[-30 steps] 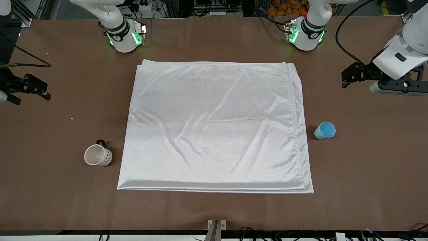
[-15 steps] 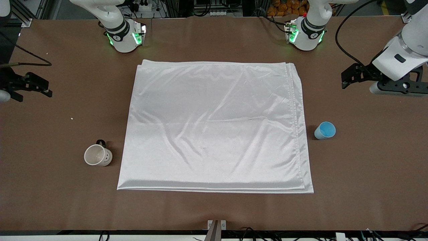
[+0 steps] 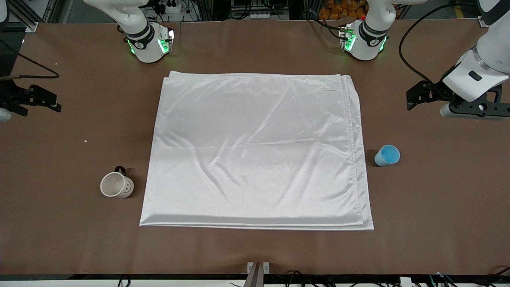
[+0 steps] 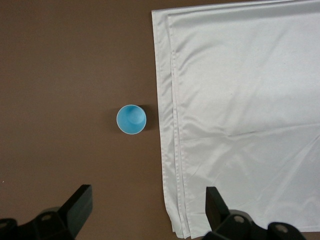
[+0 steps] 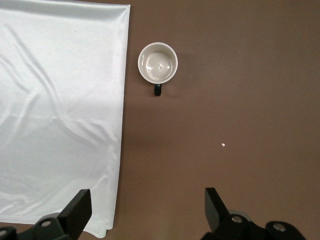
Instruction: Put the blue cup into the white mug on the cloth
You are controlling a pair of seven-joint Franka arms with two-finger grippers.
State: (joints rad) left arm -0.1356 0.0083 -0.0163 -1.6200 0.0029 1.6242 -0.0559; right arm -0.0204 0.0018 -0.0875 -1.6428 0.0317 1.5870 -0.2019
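Shifted slightly since a second ago: right gripper (image 3: 38, 99) a touch higher in the front view at the right arm's end of the table, left gripper (image 3: 418, 93) nudged slightly downward at the left arm's end; cup, mug and cloth unmoved.

Across the front view from its left edge: right gripper up over bare brown table (image 3: 71, 239), fingers (image 5: 75, 212) spread wide, holding nothing. Next, white mug (image 3: 116, 185) upright on the table just beside the cloth's edge, black handle pointing away from the front camera, empty inside. Then the cloth (image 3: 255, 151) flat in the middle of the table, softly wrinkled, nothing on it. Blue cup (image 3: 387, 155) upright on bare table near the cloth's edge toward the left arm's end, apart from it. Last, left gripper over bare table, jaws wide apart, empty.
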